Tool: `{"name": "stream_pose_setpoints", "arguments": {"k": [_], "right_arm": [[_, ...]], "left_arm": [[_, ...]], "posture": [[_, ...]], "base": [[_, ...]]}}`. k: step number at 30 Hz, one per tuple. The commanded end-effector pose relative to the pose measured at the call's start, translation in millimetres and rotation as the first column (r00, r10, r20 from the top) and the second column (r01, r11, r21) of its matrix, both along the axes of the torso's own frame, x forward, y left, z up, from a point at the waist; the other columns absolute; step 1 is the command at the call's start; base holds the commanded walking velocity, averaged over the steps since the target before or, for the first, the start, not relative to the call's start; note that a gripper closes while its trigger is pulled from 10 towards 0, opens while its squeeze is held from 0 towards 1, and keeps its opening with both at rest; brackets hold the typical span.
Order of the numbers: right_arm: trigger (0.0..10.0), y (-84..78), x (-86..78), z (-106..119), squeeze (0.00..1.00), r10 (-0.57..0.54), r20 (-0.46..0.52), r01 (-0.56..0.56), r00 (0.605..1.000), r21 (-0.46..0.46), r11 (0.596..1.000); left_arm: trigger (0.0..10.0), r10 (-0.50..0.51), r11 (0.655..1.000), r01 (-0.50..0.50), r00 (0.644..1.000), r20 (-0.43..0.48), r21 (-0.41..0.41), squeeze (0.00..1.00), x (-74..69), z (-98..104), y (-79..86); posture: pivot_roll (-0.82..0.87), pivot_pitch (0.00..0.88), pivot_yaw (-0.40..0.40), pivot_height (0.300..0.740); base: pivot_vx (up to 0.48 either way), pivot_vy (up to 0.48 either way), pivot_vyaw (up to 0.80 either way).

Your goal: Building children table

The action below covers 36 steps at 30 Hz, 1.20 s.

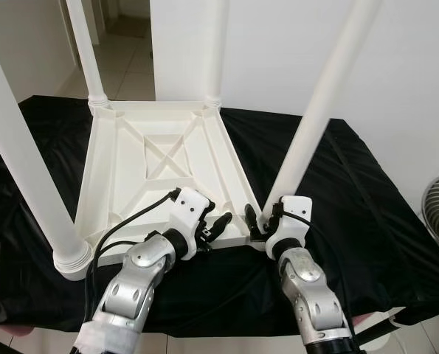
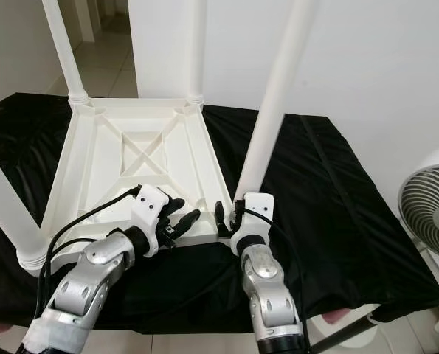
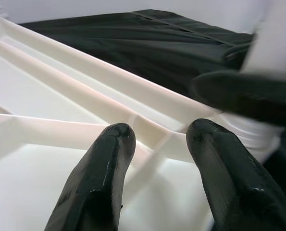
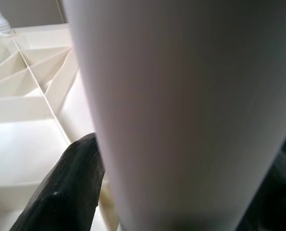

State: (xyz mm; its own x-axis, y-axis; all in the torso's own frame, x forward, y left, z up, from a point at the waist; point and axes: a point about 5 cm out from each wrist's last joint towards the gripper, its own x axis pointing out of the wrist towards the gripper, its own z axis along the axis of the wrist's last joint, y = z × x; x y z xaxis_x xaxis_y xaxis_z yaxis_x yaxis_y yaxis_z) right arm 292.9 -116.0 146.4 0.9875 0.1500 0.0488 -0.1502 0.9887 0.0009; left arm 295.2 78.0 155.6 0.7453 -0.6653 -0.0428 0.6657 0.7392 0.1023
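Landmark: upturned white tabletop (image 1: 160,158), lying on a black cloth (image 1: 367,214), four legs pointing up.

Nearest edge: left gripper (image 1: 218,225) at the tabletop's rim, fingers (image 3: 99,178) parted, holding nothing, just above the ribbed underside.

Near-right corner: right gripper (image 1: 260,225) closed around the base of the near-right leg (image 1: 315,110).

Near-left leg (image 1: 27,177) seated in its corner.

Far side: two rear legs (image 1: 86,51) upright at the far corners.

Beyond the cloth's right edge: a fan (image 2: 433,214).

The left gripper (image 3: 155,144) has its two black fingers (image 3: 102,175) spread apart over the white ribbed underside (image 3: 61,115) of the table, near a leg (image 3: 272,48); black cloth (image 3: 147,43) lies beyond.
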Motion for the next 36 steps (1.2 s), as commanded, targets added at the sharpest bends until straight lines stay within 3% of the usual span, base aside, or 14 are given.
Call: {"name": "stream_pose_setpoints", "arguments": {"k": [1, 5, 10, 12, 16, 21, 23, 24, 26, 28, 36], "right_arm": [[10.0, -3.8, -2.3, 10.3, 0.00, 0.026, 0.054, -0.026, 0.998, -0.003, 1.000], [10.0, -9.6, -11.0, 18.3, 0.00, 0.072, 0.105, -0.073, 0.992, 0.003, 0.997], [10.0, -14.7, -23.4, 35.7, 0.00, 0.143, 0.167, -0.146, 0.976, 0.007, 0.989], [10.0, -14.7, -23.4, 35.7, 0.00, 0.143, 0.167, -0.146, 0.976, 0.007, 0.989], [10.0, -18.4, -18.8, 51.6, 0.00, 0.159, 0.203, -0.159, 0.966, -0.015, 0.987], [10.0, -18.9, -18.9, 52.7, 0.00, 0.162, 0.205, -0.162, 0.965, -0.017, 0.987], [10.0, -22.5, -7.5, 84.8, 0.00, 0.188, 0.292, -0.181, 0.938, -0.051, 0.982], [10.0, -22.5, -7.5, 84.8, 0.00, 0.188, 0.292, -0.181, 0.938, -0.051, 0.982], [10.0, -24.1, -1.1, 117.7, 0.00, 0.227, 0.374, -0.206, 0.899, -0.097, 0.974], [10.0, -23.9, -1.6, 129.3, 0.00, 0.248, 0.401, -0.219, 0.882, -0.117, 0.969], [10.0, -24.0, -4.7, 141.7, 0.00, 0.269, 0.422, -0.228, 0.866, -0.146, 0.963]], "left_arm": [[10.0, 0.134, 0.991, -0.134, 0.991, -0.022, 0.012, 0.00, 6.8, -4.1, 6.8], [10.0, 0.253, 0.967, -0.254, 0.966, -0.046, -0.008, 0.00, 12.8, -4.3, 14.2], [10.0, 0.479, 0.876, -0.481, 0.875, -0.065, -0.019, 0.00, 19.7, -8.1, 25.1], [10.0, 0.479, 0.876, -0.481, 0.875, -0.065, -0.019, 0.00, 19.7, -8.1, 25.1], [10.0, 0.591, 0.800, -0.599, 0.798, -0.114, -0.042, 0.00, 23.1, -13.0, 31.9], [10.0, 0.599, 0.794, -0.606, 0.792, -0.117, -0.042, 0.00, 23.6, -13.1, 32.4], [10.0, 0.688, 0.704, -0.703, 0.710, -0.147, -0.098, 0.00, 25.6, -13.0, 40.3], [10.0, 0.688, 0.704, -0.703, 0.710, -0.147, -0.098, 0.00, 25.6, -13.0, 40.3], [10.0, 0.727, 0.651, -0.748, 0.663, -0.178, -0.130, 0.00, 25.1, -15.9, 43.3], [10.0, 0.740, 0.633, -0.762, 0.647, -0.182, -0.133, 0.00, 23.9, -17.3, 42.5], [10.0, 0.759, 0.609, -0.783, 0.622, -0.193, -0.126, 0.00, 21.7, -22.5, 43.2]], "posture": [[-0.01, 0.040, -0.064, 0.740], [-0.02, 0.054, -0.057, 0.740], [-0.02, 0.059, -0.055, 0.740], [-0.02, 0.059, -0.055, 0.740], [-0.03, 0.072, -0.053, 0.740], [-0.03, 0.072, -0.053, 0.740], [-0.03, 0.078, -0.059, 0.740], [-0.03, 0.078, -0.059, 0.740], [-0.03, 0.076, -0.062, 0.740], [-0.03, 0.076, -0.062, 0.740], [-0.03, 0.075, -0.061, 0.740]], "base": [[0.000, 0.000, 0.00], [0.000, 0.000, 0.00], [0.000, 0.000, 0.00], [0.000, 0.000, 0.00], [0.000, 0.000, 0.00], [0.000, 0.000, 0.00], [0.000, 0.000, 0.00], [0.000, 0.000, 0.00], [0.000, 0.000, 0.00], [0.000, 0.000, 0.00], [0.000, 0.000, 0.00]]}}
